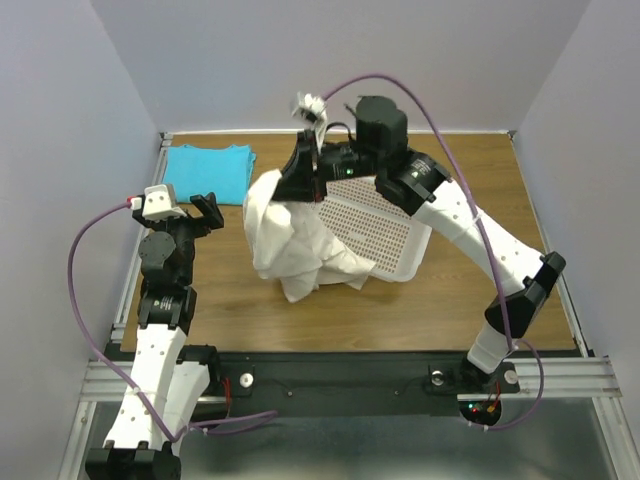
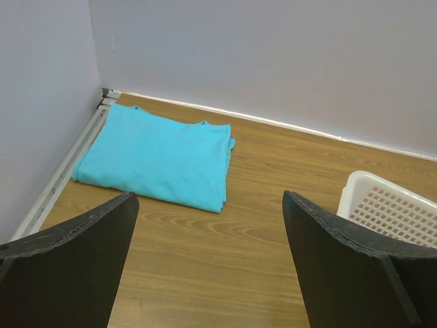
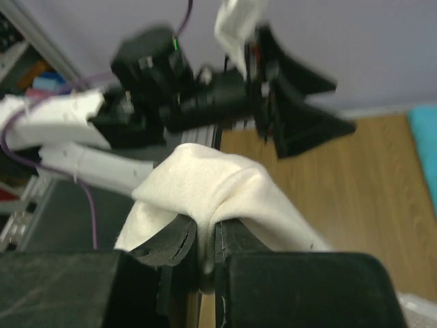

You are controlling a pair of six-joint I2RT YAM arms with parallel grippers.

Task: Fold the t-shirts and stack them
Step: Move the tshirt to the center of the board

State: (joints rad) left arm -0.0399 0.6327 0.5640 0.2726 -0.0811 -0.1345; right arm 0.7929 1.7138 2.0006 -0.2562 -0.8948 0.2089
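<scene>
Item count: two arms, two grippers, two shirts, one basket, one counter (image 1: 400,310).

1. Left arm. It stands at the near left edge of the counter. The left gripper (image 1: 207,212) is raised above the counter's left side and points toward the far left corner. Its two fingers (image 2: 75,253) are spread wide apart, with nothing between them and nothing touching them.

2. Blue shirt (image 1: 208,172). One item. It lies in the far left corner of the counter, flat and folded into a neat rectangle. Its left edge runs beside the rail at the counter edge. The left wrist view shows stacked layers along its right edge. It lies well apart from the other shirt and is not touched by either gripper.

3. Cream shirt (image 1: 290,240). One item, unfolded. It hangs over the centre of the counter in loose, bunched folds. Its top is held up by the right gripper, and its lower folds rest on the counter. Its right side overlaps the left edge of the basket.

4. Right gripper (image 1: 300,185). The right arm reaches across from the near right corner, passing over the basket. The right wrist view shows both fingers (image 3: 239,236) closed tight on a ridge of cream cloth, which bulges up between and over them.

5. Basket (image 1: 385,235). One item, white and perforated. It rests on the counter right of centre, beneath the right arm. No shirt lies fully inside it.
</scene>
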